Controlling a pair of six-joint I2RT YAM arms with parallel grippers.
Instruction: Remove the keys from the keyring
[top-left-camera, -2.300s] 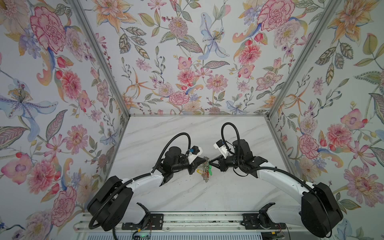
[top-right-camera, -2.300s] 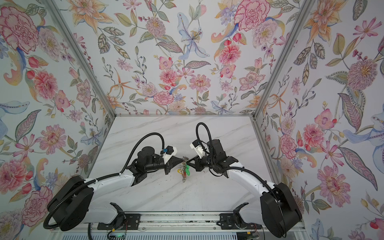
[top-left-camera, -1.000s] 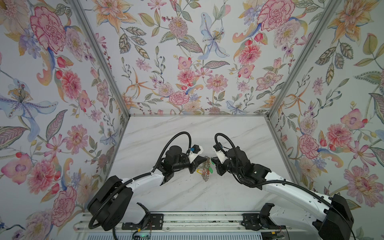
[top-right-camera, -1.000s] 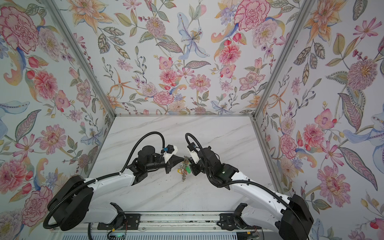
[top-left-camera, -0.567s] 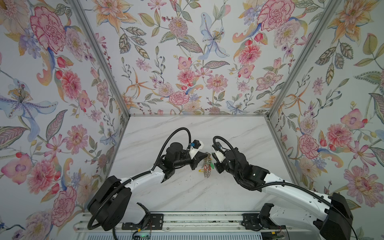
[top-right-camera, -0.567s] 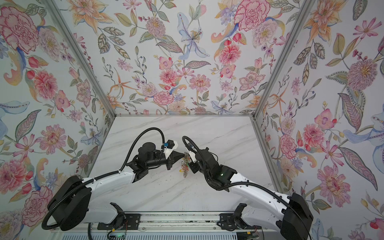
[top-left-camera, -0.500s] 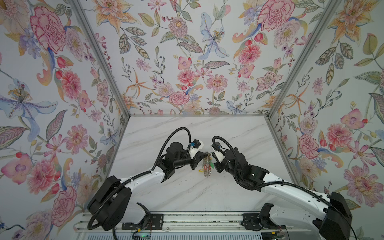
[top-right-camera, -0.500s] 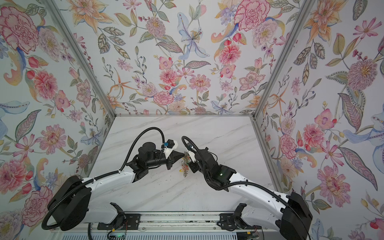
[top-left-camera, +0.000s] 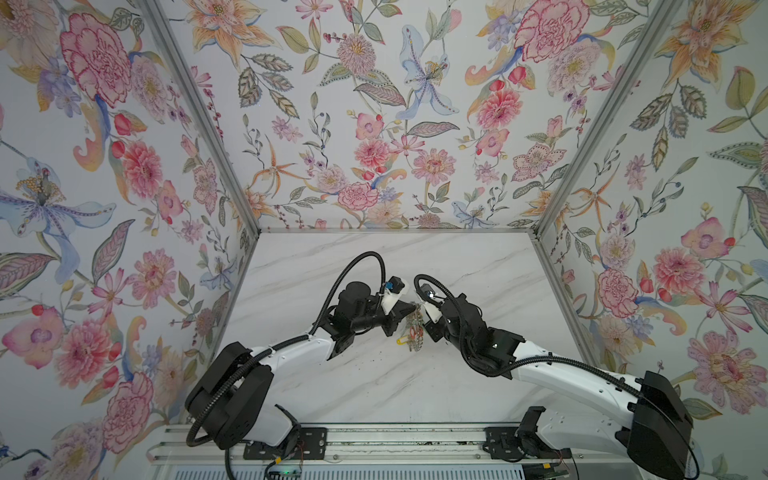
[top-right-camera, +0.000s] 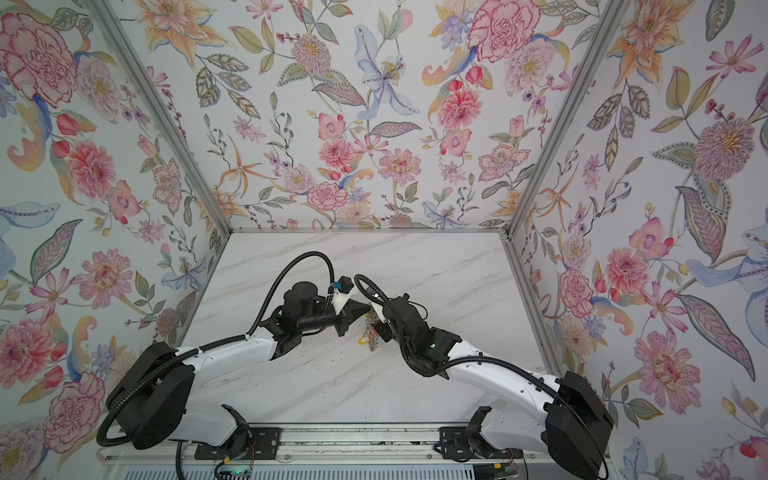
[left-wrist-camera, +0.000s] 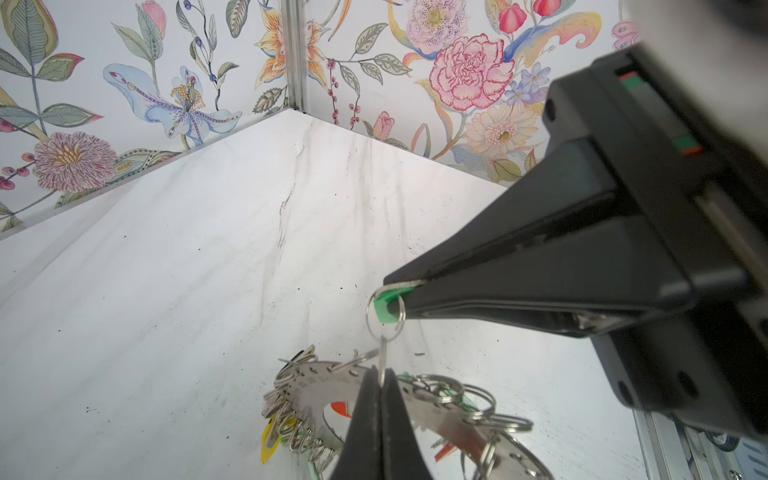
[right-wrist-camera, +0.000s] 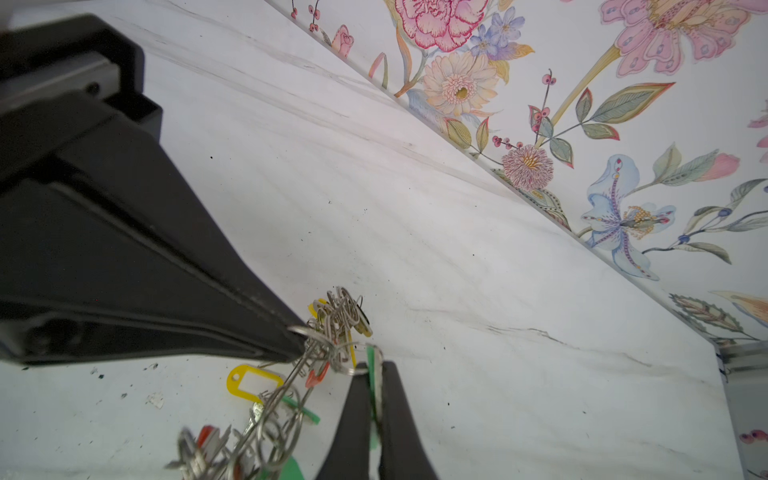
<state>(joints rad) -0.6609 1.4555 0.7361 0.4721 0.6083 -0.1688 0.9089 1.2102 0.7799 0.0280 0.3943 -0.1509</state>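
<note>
Right gripper (right-wrist-camera: 374, 374) rose and turned; we see it pinching green tag (left-wrist-camera: 384, 307), left gripper (left-wrist-camera: 380, 374) clamping keyring (left-wrist-camera: 316, 390) hung with keys (left-wrist-camera: 297, 432)

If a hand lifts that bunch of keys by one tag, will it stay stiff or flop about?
Probably floppy: the keys hang on loose small rings off the keyring, so they'd likely swing and tangle. The keyring itself looks like rigid flat metal. Being mostly metal, the bunch seems heavy for its size.
</note>
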